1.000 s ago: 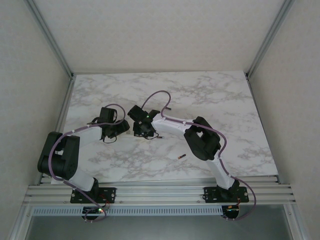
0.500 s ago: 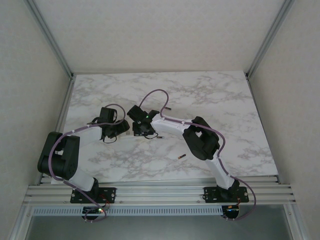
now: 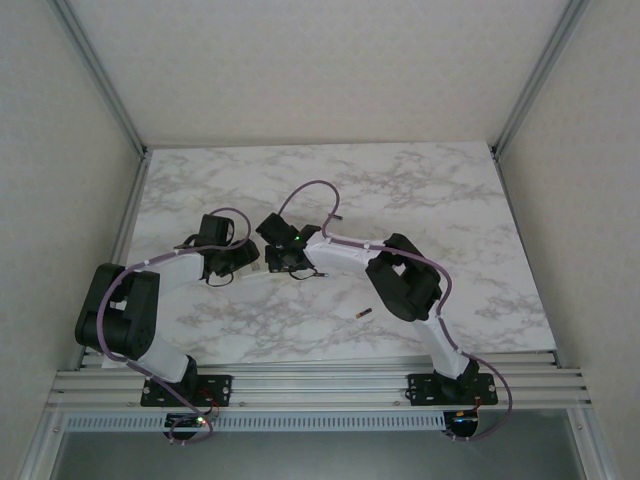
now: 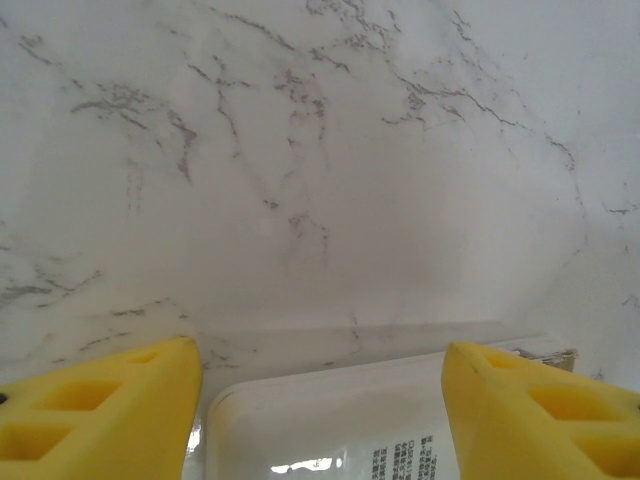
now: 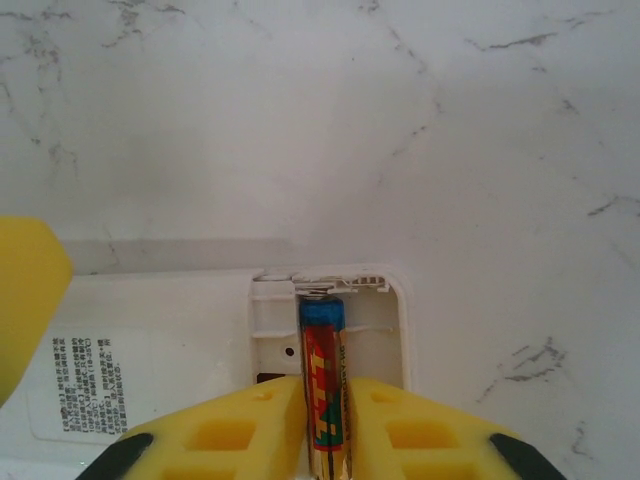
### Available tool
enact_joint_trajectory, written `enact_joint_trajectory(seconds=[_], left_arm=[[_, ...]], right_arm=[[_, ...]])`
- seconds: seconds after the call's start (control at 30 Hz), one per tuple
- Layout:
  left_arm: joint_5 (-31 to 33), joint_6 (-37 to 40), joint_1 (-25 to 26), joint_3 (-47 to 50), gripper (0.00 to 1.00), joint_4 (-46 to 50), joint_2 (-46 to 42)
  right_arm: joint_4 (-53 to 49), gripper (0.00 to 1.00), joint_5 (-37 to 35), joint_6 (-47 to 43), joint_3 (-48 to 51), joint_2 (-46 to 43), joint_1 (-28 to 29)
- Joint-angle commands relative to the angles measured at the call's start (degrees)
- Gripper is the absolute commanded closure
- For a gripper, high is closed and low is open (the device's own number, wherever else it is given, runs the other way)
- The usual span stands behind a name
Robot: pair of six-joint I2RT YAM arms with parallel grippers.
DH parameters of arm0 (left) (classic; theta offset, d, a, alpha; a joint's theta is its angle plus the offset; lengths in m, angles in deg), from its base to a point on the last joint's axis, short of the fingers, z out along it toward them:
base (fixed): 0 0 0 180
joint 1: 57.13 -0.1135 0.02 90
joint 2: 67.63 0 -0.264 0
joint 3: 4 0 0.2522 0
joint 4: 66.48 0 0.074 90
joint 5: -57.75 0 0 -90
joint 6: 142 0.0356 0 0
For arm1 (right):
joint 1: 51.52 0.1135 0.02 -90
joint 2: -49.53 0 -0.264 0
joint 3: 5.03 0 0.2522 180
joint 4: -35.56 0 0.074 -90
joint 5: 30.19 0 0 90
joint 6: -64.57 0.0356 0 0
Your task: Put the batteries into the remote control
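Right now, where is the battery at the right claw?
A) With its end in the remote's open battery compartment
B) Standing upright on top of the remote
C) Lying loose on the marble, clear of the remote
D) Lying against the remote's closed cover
A: the battery in the right claw has its blue end inside the open compartment of the white remote.

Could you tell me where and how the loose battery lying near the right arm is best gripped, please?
Grip the loose battery at its middle, probably from straight above, fingers closing across its thin width: it lies flat on the table, nothing beside it.
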Motion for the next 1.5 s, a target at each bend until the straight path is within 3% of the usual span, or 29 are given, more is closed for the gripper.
enact_joint_trajectory(seconds=[0.0,0.4,0.63,0.8,1.0,1.17,1.27,1.33,1.47], left_arm=[[-0.06,0.59,0.13,0.81,0.36,1.00,-0.19],[-0.20,0.37,0.14,0.93,0.36,0.81,-0.53],[-0.22,0.40,0.16,0.94,0.36,0.75,-0.43],[0.26,0.49,0.11,0.77,0.34,1.00,-0.70],[1.83,1.06,0.14,-0.80,0.18,2.66,-2.96],[3.10,1.12,0.22,-3.40,0.01,6.25,-9.10],[3.90,1.29,0.52,-3.98,0.00,7.93,-14.23],[4.15,1.69,0.70,-3.93,0.00,8.61,-17.06],[5.07,2.33,0.79,-3.65,0.00,10.60,-20.45]], right_arm=[[4.63,0.78,0.62,0.57,1.61,0.97,0.98],[0.38,0.69,-2.28,-1.59,-1.25,-3.42,0.72],[0.76,0.72,-2.56,-1.62,-0.09,-6.49,0.62],[2.22,0.76,-3.66,1.25,6.41,-11.85,-0.15],[0.69,0.71,-9.44,0.99,19.95,-25.69,-0.83],[-6.43,0.62,-10.18,11.27,27.60,-33.39,-2.92],[-11.23,0.54,0.45,26.93,27.80,-31.80,-6.83],[-7.35,0.54,5.42,33.79,28.47,-30.35,-7.62],[-6.41,0.53,4.76,43.09,26.40,-26.66,-7.88]])
